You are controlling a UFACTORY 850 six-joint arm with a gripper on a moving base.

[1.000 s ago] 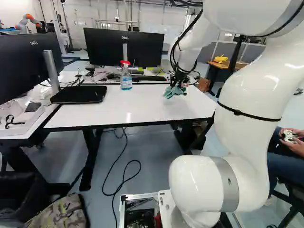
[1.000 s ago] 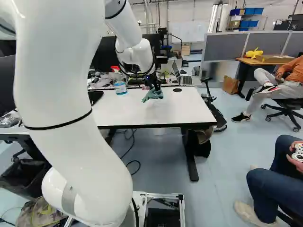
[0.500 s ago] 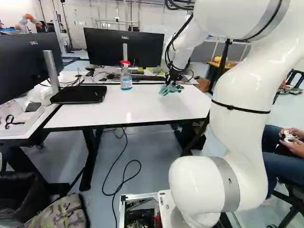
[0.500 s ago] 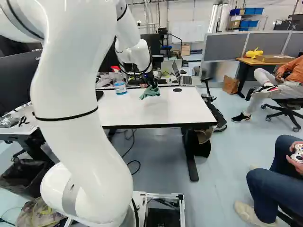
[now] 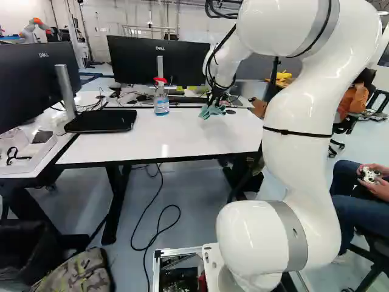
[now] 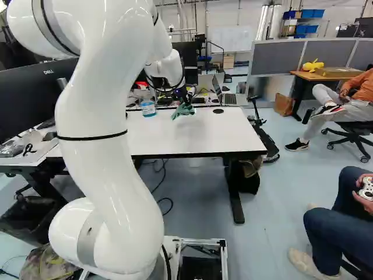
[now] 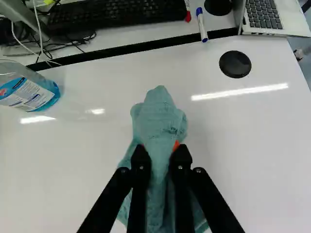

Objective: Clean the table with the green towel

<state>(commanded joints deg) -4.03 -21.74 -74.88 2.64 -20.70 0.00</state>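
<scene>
My gripper [image 5: 215, 102] is over the rear part of the white table [image 5: 164, 137], toward its right side in the left base view. Green towel [image 6: 183, 111] hangs bunched below it. The wrist view has the gripper [image 7: 161, 153] shut on the towel [image 7: 158, 119], cloth pinched between both fingers and spreading ahead and beneath. Whether the towel touches the tabletop I cannot tell. A spray bottle [image 5: 161, 102] with blue liquid and a red head stands on the table, left of the towel in both base views.
Behind the table's back edge are a monitor [image 5: 137, 64], a keyboard [image 7: 116, 13], two markers and a laptop [image 6: 230, 98]. A black round cap [image 7: 235, 64] lies in the tabletop. Another robot [image 5: 35, 27] stands far back.
The arm has swung left in the left base view, carrying the gripper and towel a short way toward the spray bottle. The base and table have stayed put.
</scene>
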